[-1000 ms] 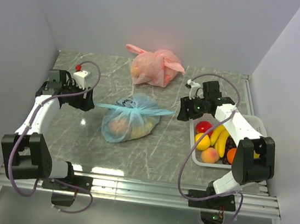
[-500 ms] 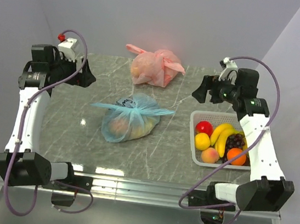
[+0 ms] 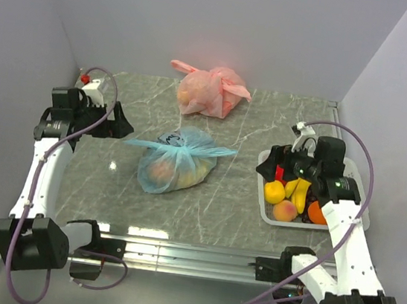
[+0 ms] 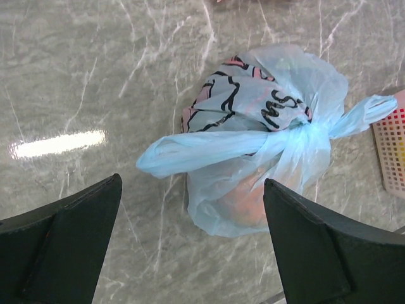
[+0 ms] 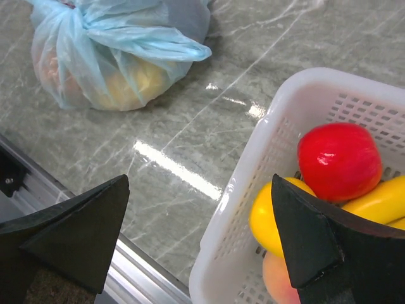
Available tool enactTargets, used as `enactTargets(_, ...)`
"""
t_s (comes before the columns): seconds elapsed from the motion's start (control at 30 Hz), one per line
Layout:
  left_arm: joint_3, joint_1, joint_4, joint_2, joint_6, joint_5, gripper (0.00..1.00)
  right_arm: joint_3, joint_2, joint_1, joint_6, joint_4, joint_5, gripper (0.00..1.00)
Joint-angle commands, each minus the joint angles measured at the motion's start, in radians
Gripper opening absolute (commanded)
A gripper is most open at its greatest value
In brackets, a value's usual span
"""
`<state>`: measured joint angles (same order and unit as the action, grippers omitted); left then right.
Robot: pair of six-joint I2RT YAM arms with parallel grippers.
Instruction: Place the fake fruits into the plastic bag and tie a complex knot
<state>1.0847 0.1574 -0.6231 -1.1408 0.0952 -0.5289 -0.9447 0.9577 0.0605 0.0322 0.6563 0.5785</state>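
Observation:
The light-blue plastic bag [image 3: 176,162] lies mid-table, knotted at its top, its two handle ends stretched left and right. Orange and yellow fake fruits show through it. It also shows in the left wrist view [image 4: 266,152] and in the right wrist view [image 5: 107,57]. More fake fruits fill a white basket [image 3: 264,212]: a red one [image 5: 338,158], a yellow one [image 5: 269,215], a peach one [image 3: 284,210], bananas [image 3: 301,193]. My left gripper [image 3: 121,123] is open and empty, up left of the bag. My right gripper [image 3: 267,168] is open and empty above the basket's left rim.
A pink-orange knotted bag [image 3: 210,91] lies at the back of the table. Grey walls close in the left, right and back sides. A metal rail [image 3: 190,251] runs along the near edge.
Both arms have risen from their lower pose. The left gripper has come up at the bag's left; the right gripper has come up over the basket. The blue bag has not moved.

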Motion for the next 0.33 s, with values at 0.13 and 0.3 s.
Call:
enactTargets(0.13, -0.037, -0.005, 0.065, 0.056, 0.003, 0.021, 0.99, 0.003, -0.004, -0.007, 0.024, -0.049, 0.023, 1.00)
enactTargets(0.3, -0.011, -0.006, 0.036, 0.039, -0.017, 0.020, 1.00, 0.007, -0.002, -0.007, 0.031, -0.046, 0.027, 1.00)
